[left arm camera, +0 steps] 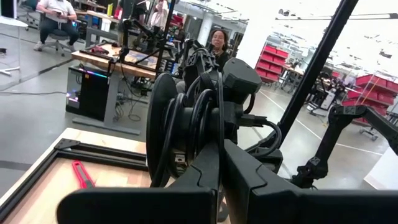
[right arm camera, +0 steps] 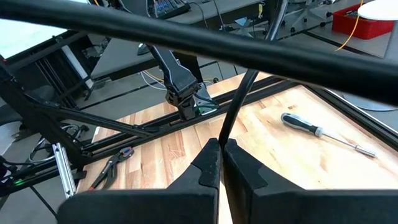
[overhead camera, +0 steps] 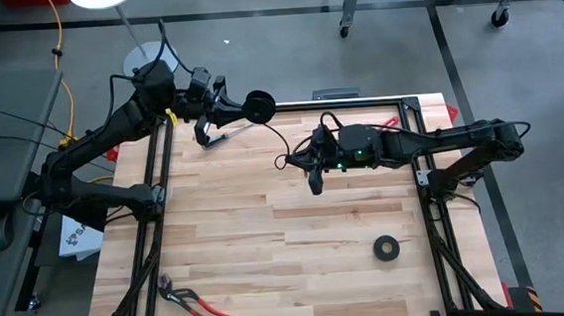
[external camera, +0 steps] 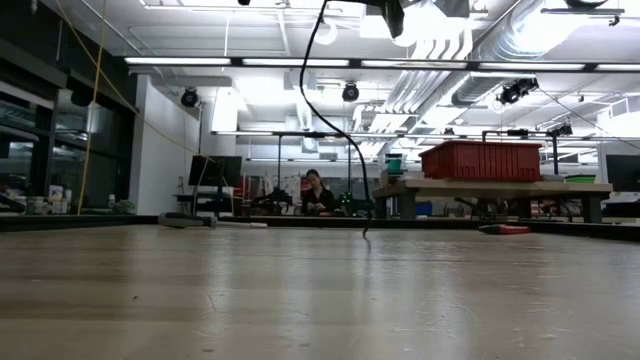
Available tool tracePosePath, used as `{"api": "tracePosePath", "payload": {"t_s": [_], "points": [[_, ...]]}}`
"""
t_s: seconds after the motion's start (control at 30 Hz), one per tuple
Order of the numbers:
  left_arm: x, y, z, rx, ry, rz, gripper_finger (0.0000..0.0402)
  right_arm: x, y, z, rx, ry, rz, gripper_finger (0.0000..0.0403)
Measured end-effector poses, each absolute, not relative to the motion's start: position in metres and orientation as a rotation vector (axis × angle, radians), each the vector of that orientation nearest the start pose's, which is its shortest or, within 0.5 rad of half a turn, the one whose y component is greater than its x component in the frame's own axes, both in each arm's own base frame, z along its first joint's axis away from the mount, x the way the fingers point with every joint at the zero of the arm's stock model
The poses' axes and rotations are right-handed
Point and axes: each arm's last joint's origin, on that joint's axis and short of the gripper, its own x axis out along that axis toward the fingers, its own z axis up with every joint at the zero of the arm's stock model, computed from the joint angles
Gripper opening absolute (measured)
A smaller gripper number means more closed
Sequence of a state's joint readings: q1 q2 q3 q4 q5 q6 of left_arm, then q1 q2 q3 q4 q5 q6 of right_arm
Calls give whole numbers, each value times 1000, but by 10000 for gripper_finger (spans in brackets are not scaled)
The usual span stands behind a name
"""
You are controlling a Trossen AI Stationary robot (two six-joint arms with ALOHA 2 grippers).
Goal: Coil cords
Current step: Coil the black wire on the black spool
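Note:
The thin black cable runs from a black reel at the table's far middle to my right gripper. Several loops of it lie around the reel. My left gripper is shut on the reel, above the table's far edge. My right gripper is shut on the cable above the table's middle. In the low view the cable hangs in a slack curve, and its lowest part is close to the tabletop. My left gripper holds the reel with the wound cable at its near rim, pinched between the two shut fingers. It comes roughly level from the table's left. The reel is lifted clear of the table, its flat faces upright. My right gripper pinches the single strand of cable between its two fingertips. The fingers slant down from the table's right and lie across the cable. The cable runs on from the fingers and hangs slack.
A screwdriver lies on the table below the reel and shows in the right wrist view. A thick black tape roll lies near the right front, red pliers at the front left. A black frame edges the table.

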State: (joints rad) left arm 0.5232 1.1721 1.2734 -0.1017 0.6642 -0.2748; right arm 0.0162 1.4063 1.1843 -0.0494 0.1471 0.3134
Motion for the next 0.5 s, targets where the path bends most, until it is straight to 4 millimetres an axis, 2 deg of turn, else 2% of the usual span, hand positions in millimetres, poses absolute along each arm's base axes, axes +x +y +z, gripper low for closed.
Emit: {"api": "tracePosePath", "payload": {"t_s": [0.5], "points": [[222, 107, 430, -234, 24, -142, 0, 321, 1, 341, 287, 270, -171, 0]]}}
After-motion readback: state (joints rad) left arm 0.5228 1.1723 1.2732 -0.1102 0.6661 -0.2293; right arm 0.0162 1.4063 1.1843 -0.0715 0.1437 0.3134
